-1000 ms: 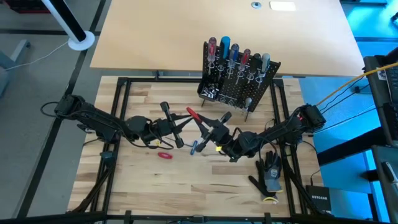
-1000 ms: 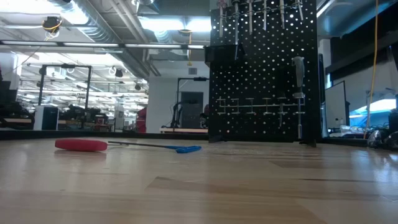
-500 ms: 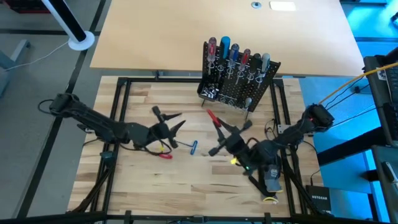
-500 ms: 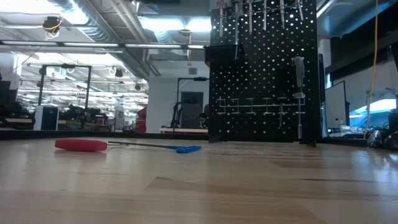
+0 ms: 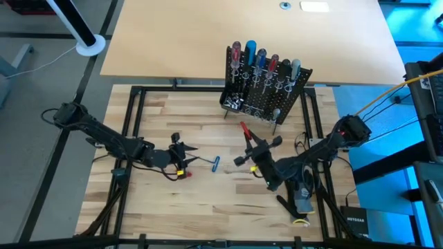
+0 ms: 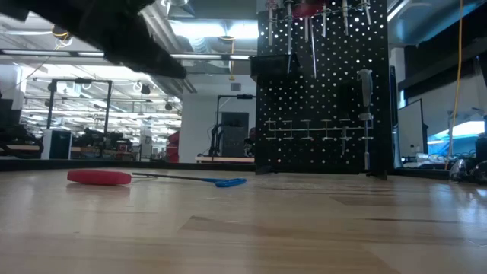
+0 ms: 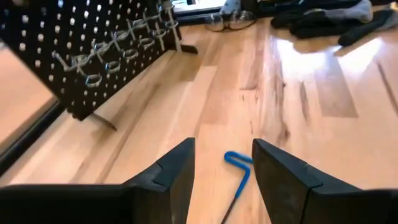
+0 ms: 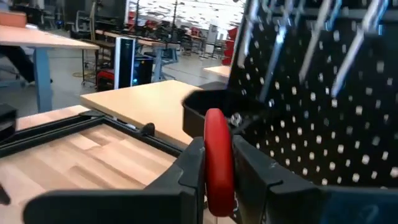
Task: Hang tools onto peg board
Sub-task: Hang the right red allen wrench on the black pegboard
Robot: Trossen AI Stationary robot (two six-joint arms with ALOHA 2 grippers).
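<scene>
The black peg board [image 5: 266, 93] stands at the table's far side with several tools in its wire rings. My right gripper [image 5: 255, 144] is in front of it, shut on a red-handled screwdriver [image 5: 244, 128]. The same gripper [image 8: 221, 171] and red handle show in the right wrist view. My left gripper [image 5: 181, 153] hangs open, low over the table's left middle. In its wrist view this gripper [image 7: 224, 171] has a blue T-handled key [image 7: 238, 169] ahead between its fingers. The key [image 5: 216, 164] lies flat on the table. A short red handle [image 5: 183, 173] lies beside it. My right gripper pinches the screwdriver's red handle [image 8: 216, 155] between its two fingers. The fingers run level, from the table's near right toward the peg board, across the handle. The screwdriver stands about upright, clear of the table. Its handle end is up and its shaft [image 6: 313, 49] points down.
A black-and-grey glove [image 5: 301, 194] lies near the right arm at the table's near right. Black frame rails [image 5: 135, 131] border the work area. A large pale board [image 5: 208, 34] lies behind the peg board. A small tray [image 5: 233, 104] of metal bits sits at the peg board's foot.
Both grippers were together at the red screwdriver in mid-table. My left gripper has opened and let go. It then drew back toward the table's left and sank over the blue key, tipping down from about level. My right gripper has carried the screwdriver toward the right, turning it more upright.
</scene>
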